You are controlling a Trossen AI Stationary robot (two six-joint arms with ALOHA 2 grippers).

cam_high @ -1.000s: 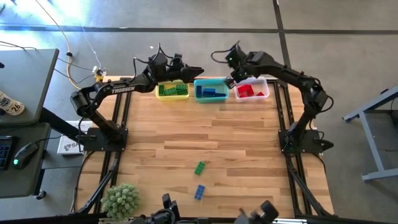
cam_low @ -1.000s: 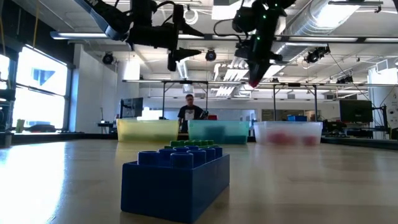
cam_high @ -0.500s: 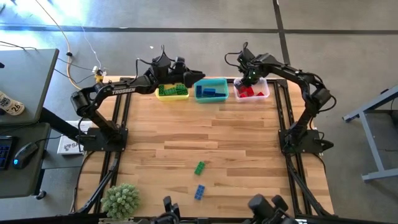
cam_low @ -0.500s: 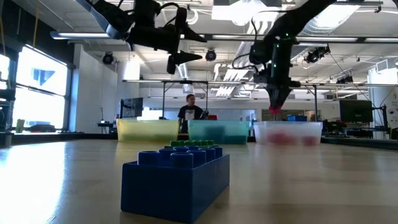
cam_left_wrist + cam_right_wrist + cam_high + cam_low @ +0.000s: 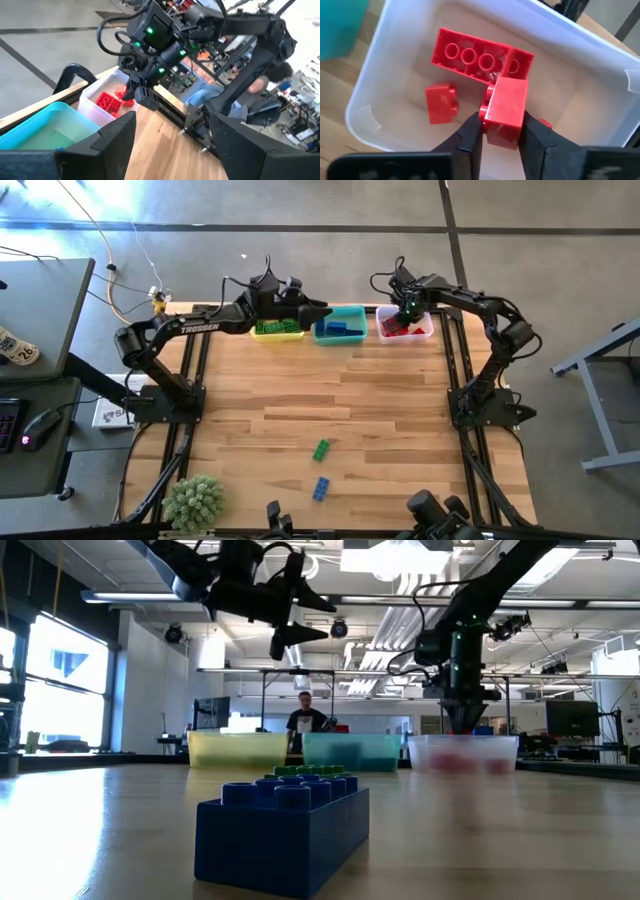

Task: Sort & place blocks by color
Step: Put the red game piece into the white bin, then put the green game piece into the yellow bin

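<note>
My right gripper [image 5: 502,134] is shut on a red block [image 5: 504,107] and hangs over the clear bin [image 5: 380,65] at the table's far edge, at the bin's rim [image 5: 462,725]. Other red blocks [image 5: 472,55] lie on that bin's floor. My left gripper [image 5: 172,120] is open and holds nothing; it hovers high over the yellow bin [image 5: 277,327] and the teal bin [image 5: 340,325]. A green block [image 5: 321,449] and a blue block [image 5: 321,488] lie flat on the table near its near edge. My right gripper pinches the red block between its two fingers [image 5: 470,132], on two opposite side faces [image 5: 492,125]. The fingers come from above, pointing down. The block is lifted clear, above the red blocks on the clear bin's floor, with its studs turned sideways.
The three bins stand in a row along the far edge; the yellow one holds green blocks [image 5: 278,326], the teal one blue blocks [image 5: 338,330]. A potted plant [image 5: 195,502] stands at the near left corner. A person [image 5: 304,720] stands far behind the table.
My right gripper, carrying the red block, has moved toward the table's right, from between the teal and clear bins to above the clear bin, and has come down to the bin's rim. The block has stayed in its hold.
</note>
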